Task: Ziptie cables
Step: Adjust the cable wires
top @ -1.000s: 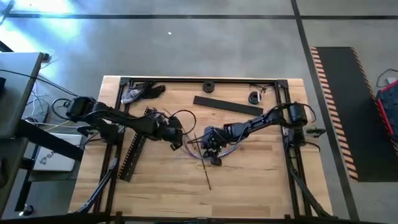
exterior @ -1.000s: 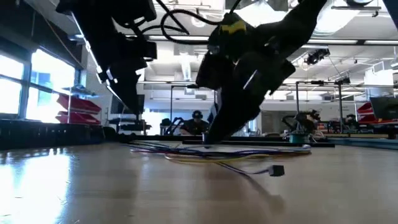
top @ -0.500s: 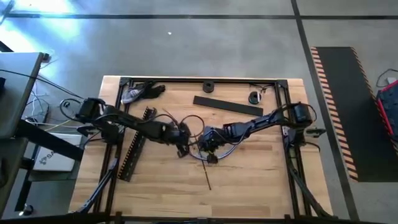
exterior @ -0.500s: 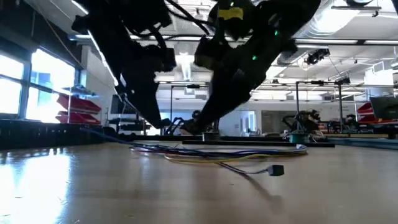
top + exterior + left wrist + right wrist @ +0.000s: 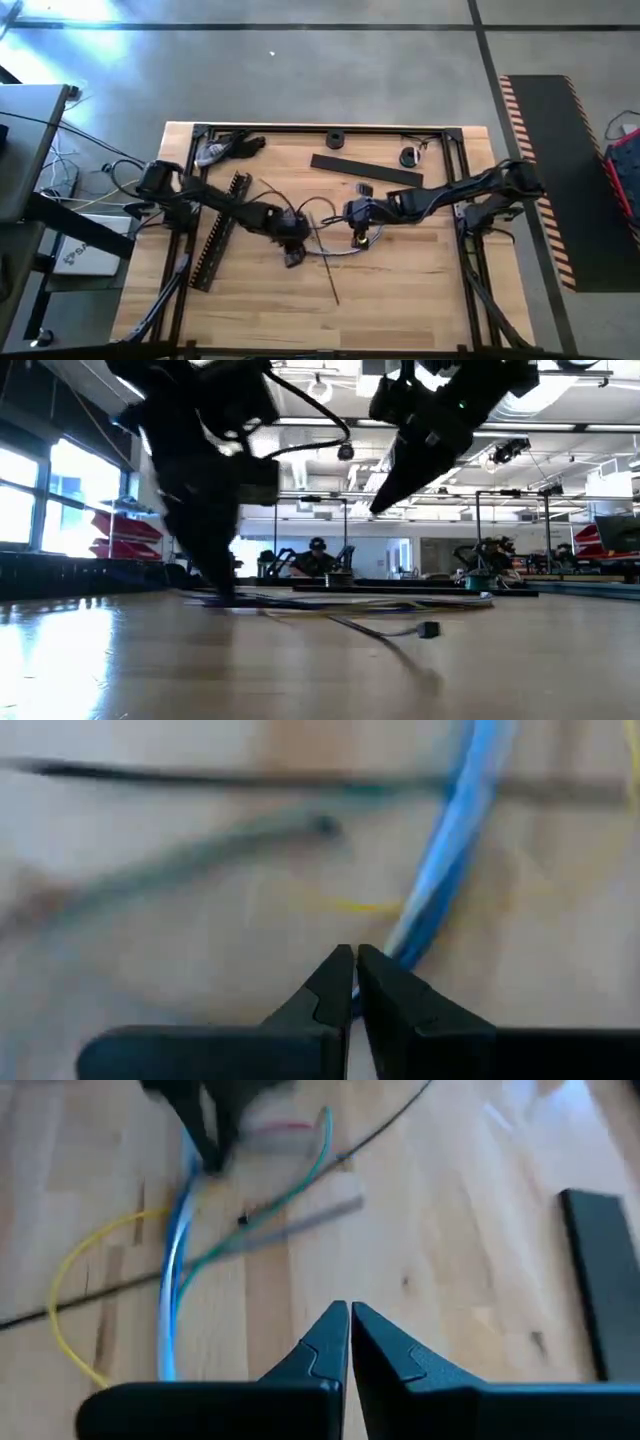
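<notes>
The cables (image 5: 335,250) lie loose mid-table (image 5: 420,290), not yet bundled, and no tie shows around them, so the tying seems still ahead. The left gripper (image 5: 292,258) is down at their end, fingers together, perhaps pinching a blue strand. The right gripper (image 5: 357,236) hangs above them, fingers together and empty.

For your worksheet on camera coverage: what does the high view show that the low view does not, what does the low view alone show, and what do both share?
Only the high view shows the black slotted strip on the table. Only the low view shows the room behind, with a seated person. Both show the cables, the left gripper down at them and the right gripper raised.
</notes>
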Controlling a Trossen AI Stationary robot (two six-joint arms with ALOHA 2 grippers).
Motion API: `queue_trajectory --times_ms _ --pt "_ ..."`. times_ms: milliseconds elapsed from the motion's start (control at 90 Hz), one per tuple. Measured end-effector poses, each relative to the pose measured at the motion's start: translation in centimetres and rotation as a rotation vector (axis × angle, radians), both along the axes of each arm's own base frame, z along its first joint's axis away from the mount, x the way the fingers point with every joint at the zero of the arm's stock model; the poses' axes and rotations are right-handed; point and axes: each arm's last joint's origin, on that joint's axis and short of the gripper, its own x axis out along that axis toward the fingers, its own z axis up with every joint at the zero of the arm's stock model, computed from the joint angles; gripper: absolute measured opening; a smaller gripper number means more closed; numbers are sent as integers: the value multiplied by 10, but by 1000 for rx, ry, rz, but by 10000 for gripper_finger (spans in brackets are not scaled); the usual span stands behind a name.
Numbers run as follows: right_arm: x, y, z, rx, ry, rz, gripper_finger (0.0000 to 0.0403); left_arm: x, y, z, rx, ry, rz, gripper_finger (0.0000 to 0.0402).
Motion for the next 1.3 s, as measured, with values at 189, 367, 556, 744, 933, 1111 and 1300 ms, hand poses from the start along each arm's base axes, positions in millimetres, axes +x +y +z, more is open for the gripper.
queue_trajectory --times_ms 189,367,556,744,933,1111,1300 --pt "-5 0 -21 55 -64 -30 0 -16 5 34 184 -75 76 7" --pt "-10 -1 -30 91 -83 -45 0 -12 29 37 296 -102 193 5" --pt "-13 0 -34 117 -71 -49 0 -5 45 7 229 34 208 0" --pt "-13 0 -34 124 -72 -46 0 -7 27 -7 115 116 131 0" --pt "-13 0 -34 116 -73 -48 0 -17 -13 16 -43 47 -143 0" --pt "-12 0 -33 112 -83 -50 0 -23 -13 34 258 -63 3 0" --pt "-10 0 -31 113 -117 -52 0 -17 14 19 404 4 157 0"
